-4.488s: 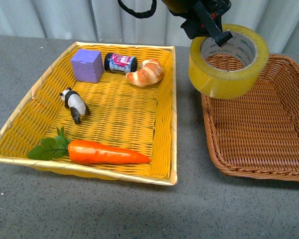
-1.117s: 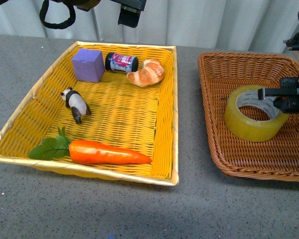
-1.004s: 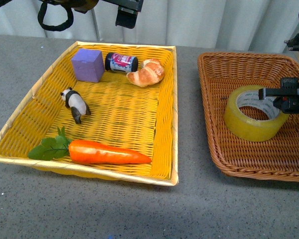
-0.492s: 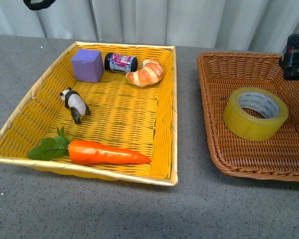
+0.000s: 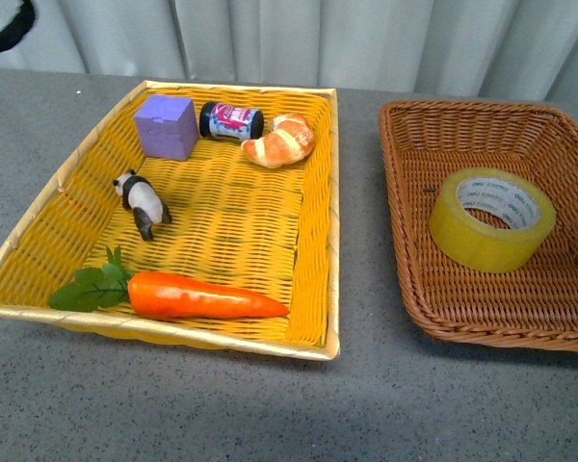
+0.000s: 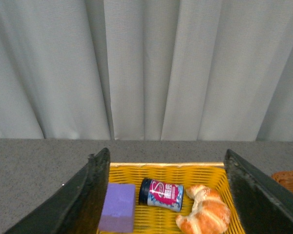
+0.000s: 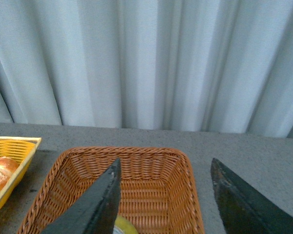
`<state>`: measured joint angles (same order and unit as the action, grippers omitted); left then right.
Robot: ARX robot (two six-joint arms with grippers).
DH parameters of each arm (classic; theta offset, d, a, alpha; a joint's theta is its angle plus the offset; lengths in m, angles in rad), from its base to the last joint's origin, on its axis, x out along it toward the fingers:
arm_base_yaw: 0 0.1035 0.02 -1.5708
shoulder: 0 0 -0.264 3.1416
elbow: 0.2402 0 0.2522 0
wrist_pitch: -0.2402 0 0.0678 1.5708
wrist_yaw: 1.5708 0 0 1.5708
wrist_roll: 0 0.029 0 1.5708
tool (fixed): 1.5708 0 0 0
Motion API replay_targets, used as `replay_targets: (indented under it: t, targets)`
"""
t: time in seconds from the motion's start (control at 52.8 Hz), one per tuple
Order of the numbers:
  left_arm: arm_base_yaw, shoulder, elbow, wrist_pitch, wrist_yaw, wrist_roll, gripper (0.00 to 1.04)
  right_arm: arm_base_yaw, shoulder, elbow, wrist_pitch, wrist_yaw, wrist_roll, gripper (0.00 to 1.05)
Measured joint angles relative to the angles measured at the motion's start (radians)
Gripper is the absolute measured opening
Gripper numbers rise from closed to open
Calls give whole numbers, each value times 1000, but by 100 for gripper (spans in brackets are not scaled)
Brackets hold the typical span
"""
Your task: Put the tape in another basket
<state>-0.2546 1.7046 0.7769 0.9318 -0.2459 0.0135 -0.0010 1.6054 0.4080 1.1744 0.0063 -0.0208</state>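
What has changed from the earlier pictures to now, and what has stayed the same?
The tape went from hanging above the back-left corner of the brown basket down onto the brown basket floor. The right hand let it go and left the front view; it is open. The yellow basket and its contents stayed put.

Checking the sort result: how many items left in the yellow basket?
5 in the yellow basket: purple cube and small jar along the back, croissant beside the jar, panda figure mid-left, carrot at the front. None look hidden.
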Motion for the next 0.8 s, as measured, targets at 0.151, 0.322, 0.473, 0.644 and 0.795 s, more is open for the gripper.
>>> replay_targets:
  t: [0.151, 0.322, 0.473, 0.644, 0.795]
  targets:
    - [63, -164, -232, 69, 61, -6, 33, 0, -148, -126, -7, -2, 4, 20]
    - [111, -290, -398, 90, 102, -16, 4, 2, -275, -217, -52, -4, 6, 1]
    - [140, -410, -509, 89, 140, -16, 4, 2, -418, -288, -125, -4, 8, 1]
    - [169, -523, -591, 55, 161, -16, 4, 2, -548, -333, -210, -5, 9, 1]
    - [228, -583, -678, 75, 240, -15, 4, 2, -676, -364, -304, -5, 10, 1]
